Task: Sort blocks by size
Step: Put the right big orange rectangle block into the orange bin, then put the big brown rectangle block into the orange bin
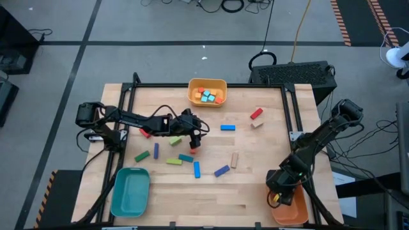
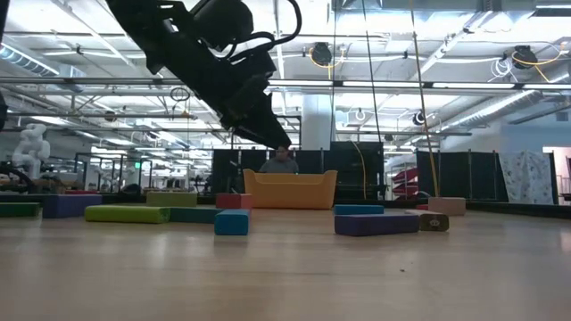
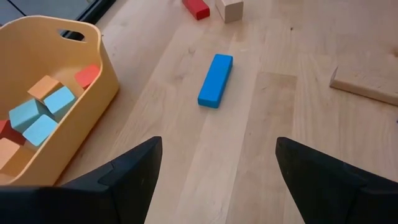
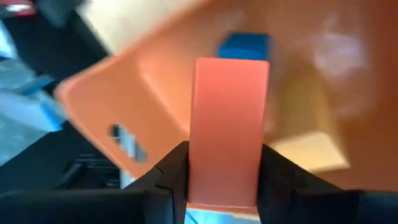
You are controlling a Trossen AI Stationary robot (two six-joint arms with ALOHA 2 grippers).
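My right gripper [image 4: 225, 168] is shut on an orange-red brick [image 4: 229, 112] above the orange tray [image 1: 292, 209] at the table's near right corner. The tray holds a blue block [image 4: 244, 45] and a tan block [image 4: 314, 149]. My left gripper [image 3: 217, 168] is open and empty above the table's middle [image 1: 197, 130]. It faces a blue bar [image 3: 215, 79] that lies flat on the table. The yellow tray [image 1: 208, 91] at the far edge holds several small cubes. Many blocks lie flat around the left gripper. My right gripper pinches the orange-red brick by its two long sides [image 4: 194, 177] between its two fingers, near one end. The brick's other end sticks out past the fingertips toward the tray's inside. The brick is lifted clear, over the orange tray.
A teal tray [image 1: 130, 190] stands at the near left. Red [image 1: 256, 114] and tan [image 1: 257, 123] blocks lie at the far right, a tan one [image 1: 234, 160] and blue ones [image 1: 222, 170] near the middle. Green and blue bars [image 1: 174, 161] lie left of centre.
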